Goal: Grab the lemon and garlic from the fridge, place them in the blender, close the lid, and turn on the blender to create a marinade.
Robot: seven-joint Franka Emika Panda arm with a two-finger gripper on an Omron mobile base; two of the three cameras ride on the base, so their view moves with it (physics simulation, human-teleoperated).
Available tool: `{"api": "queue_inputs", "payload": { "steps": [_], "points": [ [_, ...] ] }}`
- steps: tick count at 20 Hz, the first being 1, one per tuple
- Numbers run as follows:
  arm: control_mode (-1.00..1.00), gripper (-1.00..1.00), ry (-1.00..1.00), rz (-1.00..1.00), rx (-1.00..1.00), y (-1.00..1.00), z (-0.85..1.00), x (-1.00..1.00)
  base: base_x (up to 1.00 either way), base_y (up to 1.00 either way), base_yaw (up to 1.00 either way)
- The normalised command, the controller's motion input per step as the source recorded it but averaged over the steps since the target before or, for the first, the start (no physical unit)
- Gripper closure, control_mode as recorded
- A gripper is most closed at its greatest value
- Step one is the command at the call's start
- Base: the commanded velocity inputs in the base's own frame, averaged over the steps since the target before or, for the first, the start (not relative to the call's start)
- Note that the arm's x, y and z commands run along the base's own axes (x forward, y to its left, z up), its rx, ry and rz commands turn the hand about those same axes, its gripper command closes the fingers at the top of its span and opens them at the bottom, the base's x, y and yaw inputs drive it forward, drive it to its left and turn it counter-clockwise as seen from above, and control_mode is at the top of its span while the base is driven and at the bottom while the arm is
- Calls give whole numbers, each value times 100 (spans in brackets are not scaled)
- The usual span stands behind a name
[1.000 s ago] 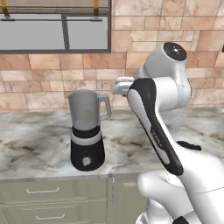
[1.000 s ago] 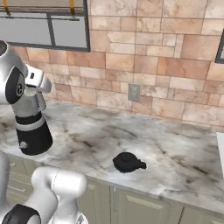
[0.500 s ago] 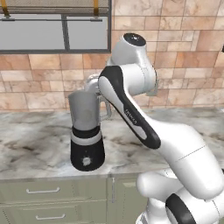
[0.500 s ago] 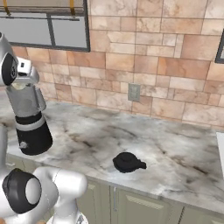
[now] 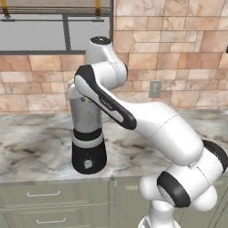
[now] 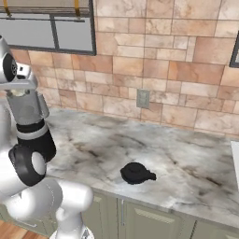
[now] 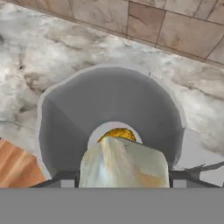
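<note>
Looking straight down the translucent grey jar of the blender [image 7: 109,113]: smooth round wall, yellow lemon [image 7: 116,133] at the bottom. Gripper [image 7: 123,177] clamps the garlic [image 7: 124,164], a pale, waxy, lumpy bulb, right over the open rim. Blender's round black base sits on veined marble counter [image 6: 186,154]; domed black lid [image 6: 137,173] lies well to its right.

Both base views looked forward and down from behind the arm, left and right, sharing the blender [image 5: 88,129] on the counter [image 6: 186,163]; the hand view stared straight down, close above the jar's open rim
</note>
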Motion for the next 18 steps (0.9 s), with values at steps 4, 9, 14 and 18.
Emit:
{"api": "queue_inputs", "payload": {
  "steps": [4,9,14,18],
  "points": [
    [-100,100,5,3,-5,34,-54,53,0,0,0],
    [-100,100,4,4,-5,18,-65,34,0,0,0],
    [-100,-100,3,3,-1,0,-57,2,0,0,0],
    [-100,-100,0,1,0,0,-20,-2,0,0,0]
  ]
}}
